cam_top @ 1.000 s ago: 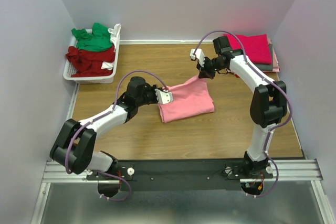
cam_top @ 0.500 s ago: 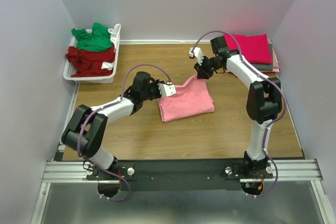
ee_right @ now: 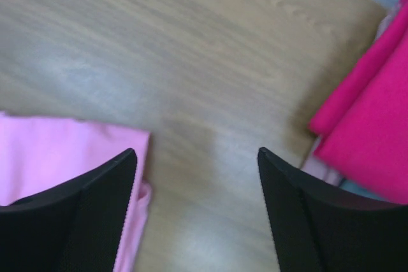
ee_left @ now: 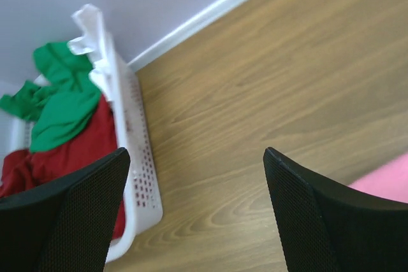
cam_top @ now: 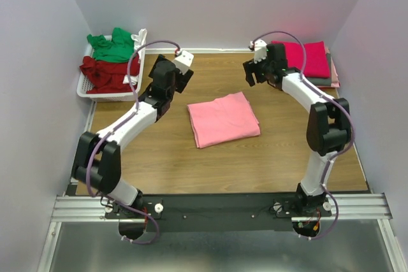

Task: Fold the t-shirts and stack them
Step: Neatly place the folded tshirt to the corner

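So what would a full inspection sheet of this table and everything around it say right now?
Surface: wooden table, light grain showing.
Job's things: pink shirt folded mid-table; magenta shirt stacked on grey shirt, far right; green shirt and dark red shirt crumpled in basket, far left.
Clutter: nothing seen.
End effectors: left end effector open, empty, near the basket; right end effector open, empty, near the stack.
Cables: purple cable looped along each arm.
Surroundings: pale walls on three sides.
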Robot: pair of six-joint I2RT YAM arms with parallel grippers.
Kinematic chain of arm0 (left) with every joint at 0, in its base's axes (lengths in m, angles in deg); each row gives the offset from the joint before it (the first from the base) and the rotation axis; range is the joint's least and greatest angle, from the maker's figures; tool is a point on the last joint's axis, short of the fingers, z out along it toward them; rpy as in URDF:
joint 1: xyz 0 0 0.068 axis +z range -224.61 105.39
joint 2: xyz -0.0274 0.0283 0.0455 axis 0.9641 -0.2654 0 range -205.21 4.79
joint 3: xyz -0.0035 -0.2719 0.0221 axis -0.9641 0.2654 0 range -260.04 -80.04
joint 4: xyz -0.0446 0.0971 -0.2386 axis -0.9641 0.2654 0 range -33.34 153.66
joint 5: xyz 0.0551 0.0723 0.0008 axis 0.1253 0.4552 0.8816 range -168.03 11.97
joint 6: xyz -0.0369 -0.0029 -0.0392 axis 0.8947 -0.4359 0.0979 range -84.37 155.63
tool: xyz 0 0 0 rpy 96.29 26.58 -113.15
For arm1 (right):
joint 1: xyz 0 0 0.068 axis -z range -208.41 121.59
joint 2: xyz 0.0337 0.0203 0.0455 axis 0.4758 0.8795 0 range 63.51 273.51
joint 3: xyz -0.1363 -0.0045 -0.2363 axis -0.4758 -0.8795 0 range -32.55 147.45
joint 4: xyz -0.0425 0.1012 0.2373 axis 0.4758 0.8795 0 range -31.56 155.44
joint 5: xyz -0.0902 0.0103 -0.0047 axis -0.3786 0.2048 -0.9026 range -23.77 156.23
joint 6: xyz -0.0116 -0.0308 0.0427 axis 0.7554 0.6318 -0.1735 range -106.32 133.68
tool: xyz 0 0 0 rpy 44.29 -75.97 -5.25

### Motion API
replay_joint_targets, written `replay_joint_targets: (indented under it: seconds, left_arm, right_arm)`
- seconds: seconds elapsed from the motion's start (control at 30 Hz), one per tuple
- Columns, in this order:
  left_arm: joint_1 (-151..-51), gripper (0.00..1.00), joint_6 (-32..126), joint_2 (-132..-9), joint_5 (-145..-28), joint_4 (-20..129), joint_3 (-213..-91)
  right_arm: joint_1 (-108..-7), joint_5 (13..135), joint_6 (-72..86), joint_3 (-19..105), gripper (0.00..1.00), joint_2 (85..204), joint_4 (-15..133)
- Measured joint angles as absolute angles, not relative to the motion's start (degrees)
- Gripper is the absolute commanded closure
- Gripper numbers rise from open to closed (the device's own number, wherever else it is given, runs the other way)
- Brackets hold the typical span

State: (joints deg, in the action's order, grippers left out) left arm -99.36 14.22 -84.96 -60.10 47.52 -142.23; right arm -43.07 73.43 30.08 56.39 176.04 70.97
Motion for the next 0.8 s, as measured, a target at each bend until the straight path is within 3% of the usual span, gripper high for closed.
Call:
replay_joint_targets:
  seconds: [0.13,0.4,0.8]
  left_arm:
    - [-98.7,0.09,21.0,-74.3,-59.6,52.9,-140.8]
    - [-98.7,0.08,27.4,-49.3,-65.6,55.3,-125.0]
    - [-99.1,0.05,30.0,-36.2,-67.8,54.8,-118.1]
  right_arm:
    - [-41.1,81.5,24.0,47.6,0.13,170.0,71.9]
    - [-41.4,89.5,16.7,39.0,0.12,168.5,74.4]
    - [-41.4,91.4,11.9,40.3,0.08,174.1,74.8]
